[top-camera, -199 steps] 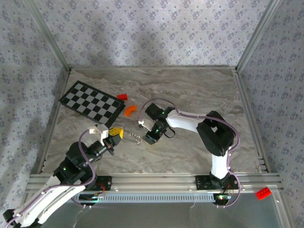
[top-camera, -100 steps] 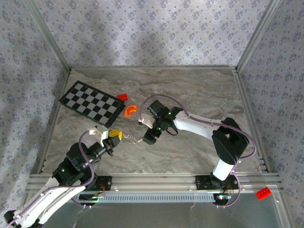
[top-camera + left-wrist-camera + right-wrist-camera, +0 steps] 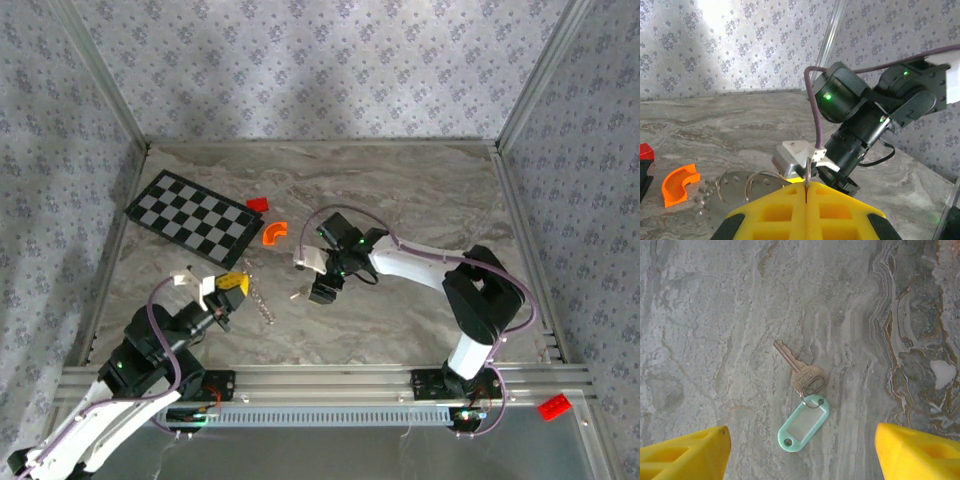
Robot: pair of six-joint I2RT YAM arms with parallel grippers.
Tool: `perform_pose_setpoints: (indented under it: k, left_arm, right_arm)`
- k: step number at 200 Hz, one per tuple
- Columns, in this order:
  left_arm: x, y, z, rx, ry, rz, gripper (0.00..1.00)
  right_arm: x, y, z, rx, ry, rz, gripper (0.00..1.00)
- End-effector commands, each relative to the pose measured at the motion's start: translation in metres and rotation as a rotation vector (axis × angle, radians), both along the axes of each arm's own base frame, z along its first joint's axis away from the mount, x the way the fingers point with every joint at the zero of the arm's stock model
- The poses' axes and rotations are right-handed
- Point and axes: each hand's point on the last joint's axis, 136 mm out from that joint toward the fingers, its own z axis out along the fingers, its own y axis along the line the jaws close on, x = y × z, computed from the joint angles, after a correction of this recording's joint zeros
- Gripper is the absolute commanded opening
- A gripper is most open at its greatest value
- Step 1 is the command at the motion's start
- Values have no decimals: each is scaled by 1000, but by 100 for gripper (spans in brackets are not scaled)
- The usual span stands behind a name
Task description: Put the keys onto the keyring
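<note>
The keys [image 3: 799,374], one brass key on a small ring with a pale green oblong tag [image 3: 803,426], lie flat on the marble table [image 3: 715,340]. My right gripper [image 3: 800,452] hovers over them, open, a yellow fingertip on each side and nothing between them. From above, the keys [image 3: 297,294] are a tiny pale speck just left of the right gripper [image 3: 318,291]. My left gripper [image 3: 806,187] is shut on the keyring [image 3: 807,170], whose thin metal edge sticks up between the pads. Wire loops show right of the fingers. The keyring [image 3: 262,304] dangles right of the left gripper [image 3: 236,284].
A checkerboard [image 3: 195,213] lies at the back left, with a small red block [image 3: 258,204] and an orange curved piece [image 3: 274,233] beside it. The orange piece [image 3: 679,184] is right of my left fingers. Patterned walls and metal rails enclose the table.
My right gripper has opened and the keys now lie loose on the table. The left arm has drawn back only slightly to the left with the keyring, away from the right gripper.
</note>
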Motion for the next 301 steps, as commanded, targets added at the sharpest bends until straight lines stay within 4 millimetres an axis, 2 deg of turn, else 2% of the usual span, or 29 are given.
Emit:
perform_pose_setpoints:
  k: [1, 56, 75, 78, 98, 137, 168, 222, 301]
  left_arm:
    - [-5, 10, 23, -71, -26, 19, 0]
    - [-6, 11, 22, -80, -19, 19, 0]
    - [-6, 11, 22, -77, -18, 20, 0]
    - [-6, 12, 22, -77, -18, 20, 0]
    - [-6, 12, 21, -79, -19, 19, 0]
    - [-6, 13, 19, -79, -18, 21, 0]
    - [-6, 13, 19, -77, -18, 23, 0]
    - [-6, 13, 17, -73, -12, 27, 0]
    - [-6, 14, 16, -66, -7, 31, 0]
  right_arm:
    - [1, 8, -11, -46, -33, 51, 74]
    - [3, 15, -24, -83, -53, 70, 64]
    - [3, 11, -38, -136, -53, 75, 59]
    - [9, 18, -30, -122, -74, 74, 57]
    - [13, 20, -32, -137, -92, 77, 51]
    - [15, 19, -36, -155, -99, 74, 48]
    - [11, 16, -46, -197, -79, 90, 43]
    - [4, 11, -54, -230, -42, 109, 41]
    - [13, 8, -57, -263, -85, 89, 18]
